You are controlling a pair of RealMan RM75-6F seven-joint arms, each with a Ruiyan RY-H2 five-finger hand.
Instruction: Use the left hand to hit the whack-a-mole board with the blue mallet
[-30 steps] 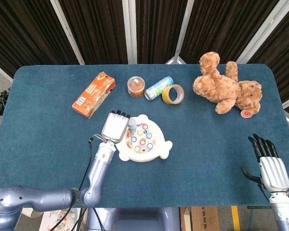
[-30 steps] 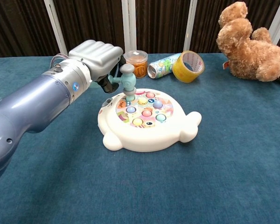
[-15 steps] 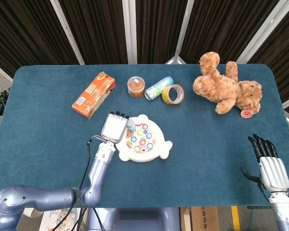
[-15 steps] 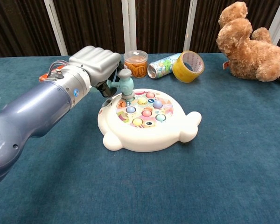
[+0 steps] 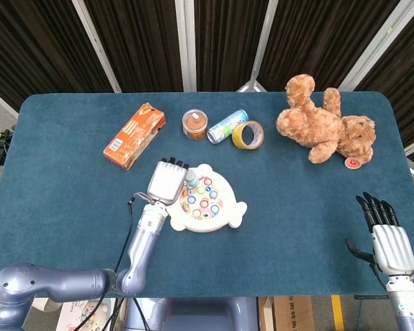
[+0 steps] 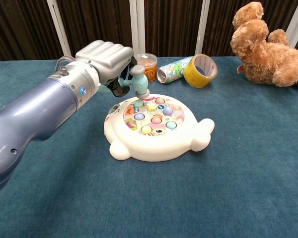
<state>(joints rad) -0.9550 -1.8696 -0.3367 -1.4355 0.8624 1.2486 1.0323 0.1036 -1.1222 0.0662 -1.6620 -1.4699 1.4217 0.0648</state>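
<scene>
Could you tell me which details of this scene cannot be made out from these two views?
- blue mallet: handle hidden inside the left hand, chest view.
- right hand: outside the chest view.
- orange box: print too small, head view.
- teddy bear: cut by the right edge, chest view.

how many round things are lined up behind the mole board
3: an orange-filled jar leftmost, a can lying on its side in the middle, a yellow tape roll rightmost.

The blue mallet [image 5: 191, 177] is gripped by the left hand [image 5: 167, 182] over the whack-a-mole board [image 5: 208, 198]; the right hand [image 5: 389, 241] is held with fingers straight.
</scene>
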